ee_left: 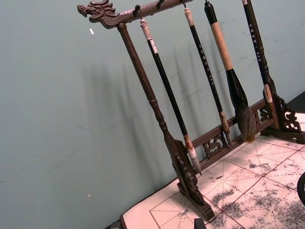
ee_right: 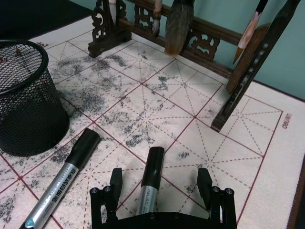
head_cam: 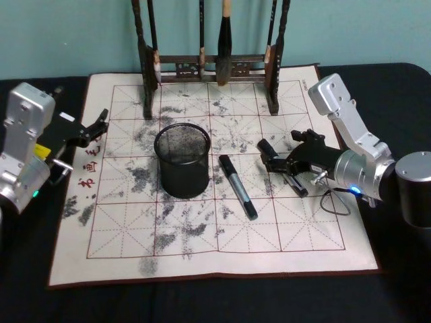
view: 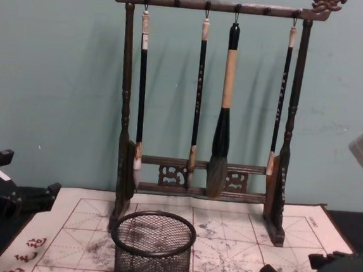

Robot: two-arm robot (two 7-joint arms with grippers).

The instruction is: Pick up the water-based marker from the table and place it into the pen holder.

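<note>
Two black-and-grey water-based markers lie on the stained grid mat (head_cam: 303,235). One marker (head_cam: 238,186) (ee_right: 64,179) rests free, just right of the black mesh pen holder (head_cam: 182,160) (ee_right: 26,100) (view: 152,248). The second marker (ee_right: 151,181) lies lengthwise between the spread fingers of my right gripper (head_cam: 273,158) (ee_right: 159,174), which is low over the mat and open, its pads apart from the barrel. That marker's black cap (head_cam: 265,145) pokes out past the fingers. My left gripper (head_cam: 94,128) (view: 36,196) sits open at the mat's left edge, holding nothing.
A tall dark wooden brush rack (head_cam: 209,67) (view: 210,94) (ee_left: 190,143) with several hanging brushes stands at the mat's far edge, against the teal wall. A loose cable (head_cam: 333,202) lies by the right wrist. Dark tabletop (head_cam: 404,289) surrounds the mat.
</note>
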